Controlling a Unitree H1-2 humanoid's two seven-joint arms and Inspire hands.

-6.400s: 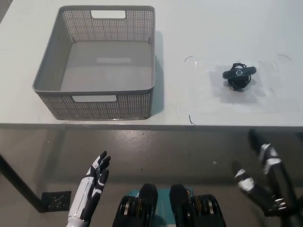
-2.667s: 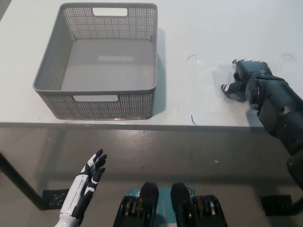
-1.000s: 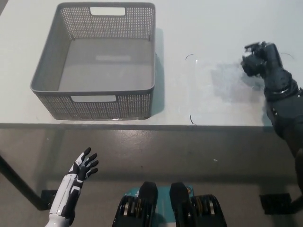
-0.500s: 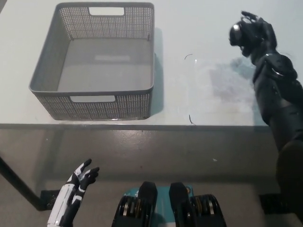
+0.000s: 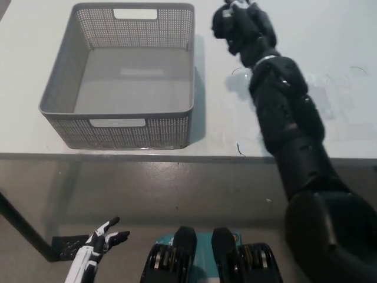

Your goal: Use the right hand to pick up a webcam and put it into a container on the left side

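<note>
My black right hand (image 5: 238, 25) hangs high above the table, just right of the grey mesh basket (image 5: 65, 88) and near its far right corner. Its fingers are curled shut around the black webcam (image 5: 222, 22), which shows only as a dark lump against the hand. The basket's floor lies bare. My white left hand (image 5: 97, 250) rests low at the bottom left, below the table edge, fingers spread and holding nothing.
The white table (image 5: 330, 53) ends in a front edge across the middle of the picture. A clear plastic sheet (image 5: 306, 103) lies on it at the right. My right forearm (image 5: 288, 118) crosses above that sheet.
My right hand has carried the webcam left, from the table's far right to beside the basket's right rim. The left hand has sunk lower at the bottom left.
</note>
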